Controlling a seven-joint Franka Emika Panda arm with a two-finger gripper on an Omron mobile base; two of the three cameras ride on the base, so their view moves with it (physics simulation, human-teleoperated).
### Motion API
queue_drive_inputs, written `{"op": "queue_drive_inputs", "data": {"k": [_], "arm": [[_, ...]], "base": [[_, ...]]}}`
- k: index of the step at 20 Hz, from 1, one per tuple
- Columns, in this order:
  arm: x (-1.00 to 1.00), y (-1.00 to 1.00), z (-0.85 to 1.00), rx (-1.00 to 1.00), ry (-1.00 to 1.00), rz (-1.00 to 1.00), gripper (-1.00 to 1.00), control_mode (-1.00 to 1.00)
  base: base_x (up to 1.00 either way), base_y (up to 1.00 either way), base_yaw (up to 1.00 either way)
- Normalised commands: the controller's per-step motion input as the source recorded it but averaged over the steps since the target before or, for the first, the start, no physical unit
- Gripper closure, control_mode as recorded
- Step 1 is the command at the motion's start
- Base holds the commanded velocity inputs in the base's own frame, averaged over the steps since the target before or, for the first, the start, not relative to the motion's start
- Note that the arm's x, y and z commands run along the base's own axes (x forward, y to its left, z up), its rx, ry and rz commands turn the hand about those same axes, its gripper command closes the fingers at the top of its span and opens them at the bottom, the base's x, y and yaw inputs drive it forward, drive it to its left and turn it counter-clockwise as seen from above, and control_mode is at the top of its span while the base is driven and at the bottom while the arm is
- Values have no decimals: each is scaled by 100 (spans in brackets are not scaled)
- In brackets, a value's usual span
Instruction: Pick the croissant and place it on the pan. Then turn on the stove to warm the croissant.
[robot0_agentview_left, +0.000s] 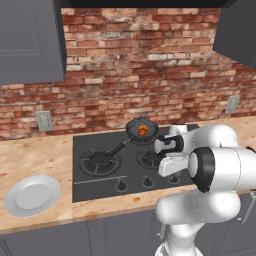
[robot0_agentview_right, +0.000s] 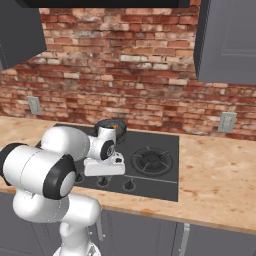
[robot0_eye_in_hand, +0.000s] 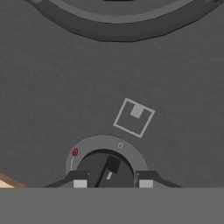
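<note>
At the bottom of the hand view the pincer (robot0_eye_in_hand: 112, 183) sits open over a stove knob (robot0_eye_in_hand: 106, 169), one fingertip (robot0_eye_in_hand: 80, 183) on each side of the dark round dial. A pale ring with a red mark surrounds that knob, and a small square burner diagram (robot0_eye_in_hand: 134, 117) lies above it, mid-frame. The stove (robot0_agentview_left: 90, 180) spreads across the centre of the left base view, set in the wooden counter (robot0_agentview_left: 35, 150). Farther back, at upper centre, the pan (robot0_agentview_left: 136, 129) rests on a rear burner with the croissant (robot0_agentview_left: 143, 130) inside it, well apart from the pincer. A pale plate (robot0_agentview_left: 31, 195) lies on the counter at lower left.
</note>
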Motion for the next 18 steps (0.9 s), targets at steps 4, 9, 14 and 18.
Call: {"op": "queue_drive_inputs", "data": {"k": [4, 9, 14, 18], "arm": [[-1, -1, -21, 0, 0, 16, 100, -100], [-7, 0, -20, 0, 0, 30, 100, -100], [-14, -3, -18, 0, 0, 34, 100, -100], [-21, -25, -20, 6, -5, 37, 100, -100]], "base": [[0, 0, 0], [0, 0, 0], [0, 0, 0], [0, 0, 0]]}}
